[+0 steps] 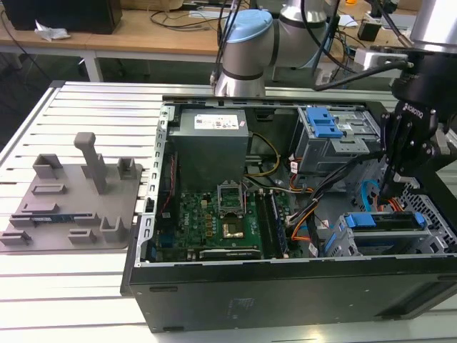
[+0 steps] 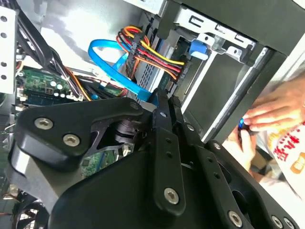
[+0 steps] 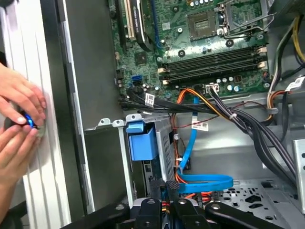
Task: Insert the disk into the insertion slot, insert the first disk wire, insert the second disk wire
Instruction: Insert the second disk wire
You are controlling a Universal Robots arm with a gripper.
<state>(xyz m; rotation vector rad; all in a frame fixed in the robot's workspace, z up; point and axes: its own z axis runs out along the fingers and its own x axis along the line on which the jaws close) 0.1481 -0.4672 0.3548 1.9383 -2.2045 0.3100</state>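
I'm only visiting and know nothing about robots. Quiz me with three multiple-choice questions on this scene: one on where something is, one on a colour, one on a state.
1. Where does the grey moulded tray lie?
A. Inside the computer case
B. On the slatted table, to the exterior view's left of the computer case
C. On top of the robot arm

2. What colour is the flat cable looping down from the motherboard in the first wrist view?
A. Green
B. White
C. Blue

3. What state is the computer case in?
A. Lying with its side open
B. Closed with its panel on
C. Wrapped in packaging

Answers:
1 B, the tray sits on the slats beside the case.
2 C, the flat cable is bright blue.
3 A, the motherboard is exposed from above.
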